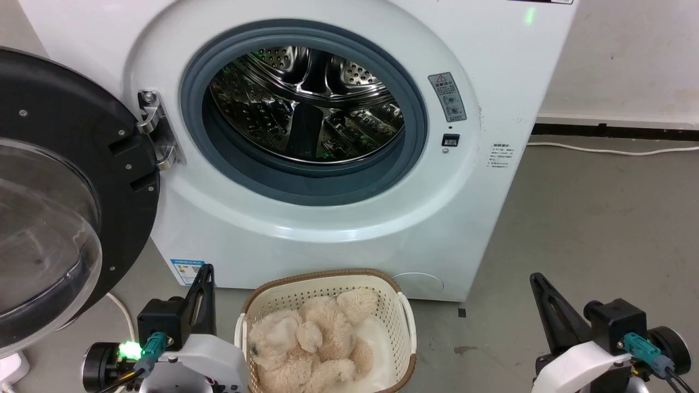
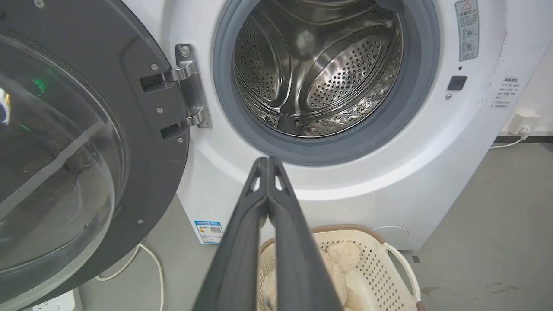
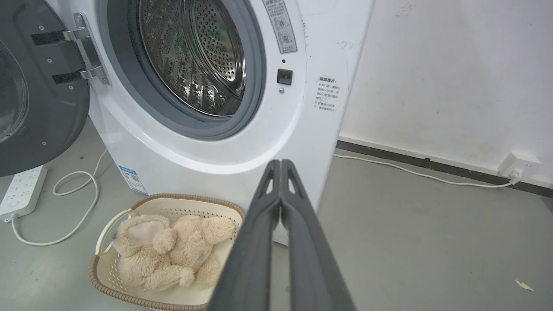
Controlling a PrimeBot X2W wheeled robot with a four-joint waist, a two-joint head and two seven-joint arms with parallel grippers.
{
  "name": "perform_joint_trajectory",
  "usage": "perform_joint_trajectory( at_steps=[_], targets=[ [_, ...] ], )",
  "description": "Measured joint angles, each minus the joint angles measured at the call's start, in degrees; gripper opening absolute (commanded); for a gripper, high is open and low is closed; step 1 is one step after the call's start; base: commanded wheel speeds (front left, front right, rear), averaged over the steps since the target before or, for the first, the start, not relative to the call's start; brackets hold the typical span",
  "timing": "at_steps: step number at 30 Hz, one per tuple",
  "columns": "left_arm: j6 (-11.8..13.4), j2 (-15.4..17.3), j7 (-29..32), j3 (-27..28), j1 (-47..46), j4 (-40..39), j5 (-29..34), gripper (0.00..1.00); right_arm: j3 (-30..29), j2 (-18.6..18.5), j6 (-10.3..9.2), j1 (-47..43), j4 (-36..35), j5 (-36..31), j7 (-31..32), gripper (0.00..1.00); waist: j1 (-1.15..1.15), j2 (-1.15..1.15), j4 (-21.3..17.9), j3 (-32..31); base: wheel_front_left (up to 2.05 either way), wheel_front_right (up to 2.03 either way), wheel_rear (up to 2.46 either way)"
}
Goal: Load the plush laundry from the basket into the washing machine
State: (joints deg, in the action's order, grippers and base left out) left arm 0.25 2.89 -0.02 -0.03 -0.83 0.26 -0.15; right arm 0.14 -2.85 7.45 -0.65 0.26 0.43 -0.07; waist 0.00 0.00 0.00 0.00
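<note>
The cream-beige plush laundry (image 1: 319, 346) lies in the basket (image 1: 327, 277) on the floor before the washing machine (image 1: 306, 218). The washer's door (image 1: 65, 191) is swung wide to the left, and its steel drum (image 1: 306, 103) holds nothing. My left gripper (image 1: 203, 275) is shut, held just left of the basket with its fingers pointing forward. My right gripper (image 1: 538, 284) is also shut, well to the right of the basket. From the left wrist the shut gripper (image 2: 268, 160) points at the washer above the basket (image 2: 389, 259). In the right wrist view the shut gripper (image 3: 281, 163) stands right of the plush laundry (image 3: 168, 250).
A white power strip (image 3: 19, 190) and looping cable (image 3: 82, 190) lie on the floor left of the washer, under the open door. Another cable (image 3: 414, 172) runs along the wall to a socket (image 3: 518, 164) on the right. Grey floor spreads to the right of the basket.
</note>
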Motion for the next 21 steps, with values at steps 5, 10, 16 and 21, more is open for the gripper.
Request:
perform_joint_trajectory(
  at_steps=[5, 10, 16, 21],
  targets=[
    [0.1, 0.0, 0.0, 0.0, 0.0, 0.0, 0.0, 1.00, 0.1, 0.0, 0.00, 0.0, 0.0, 0.0, 0.0, 1.00, 0.00, 0.00, 0.0, 0.0, 0.00, 0.00, 0.00],
    [0.1, 0.0, -0.1, -0.2, 0.0, 0.1, -0.1, 1.00, 0.1, 0.0, 0.00, 0.0, 0.1, 0.4, -0.1, 1.00, 0.00, 0.00, 0.0, 0.0, 0.00, 0.00, 0.00],
    [0.1, 0.0, -0.8, -0.8, 0.0, 0.3, -1.2, 1.00, 0.1, 0.0, 0.00, -0.1, 0.4, 1.4, -0.8, 1.00, 0.00, 0.00, 0.0, 0.1, 0.00, 0.00, 0.00],
    [0.1, 0.0, -1.5, -1.1, 0.0, 0.9, -2.2, 1.00, 0.2, 0.0, 0.00, -0.2, 0.6, 2.3, -1.3, 1.00, 0.00, 0.00, -0.1, 0.3, 0.00, 0.00, 0.00]
  ],
)
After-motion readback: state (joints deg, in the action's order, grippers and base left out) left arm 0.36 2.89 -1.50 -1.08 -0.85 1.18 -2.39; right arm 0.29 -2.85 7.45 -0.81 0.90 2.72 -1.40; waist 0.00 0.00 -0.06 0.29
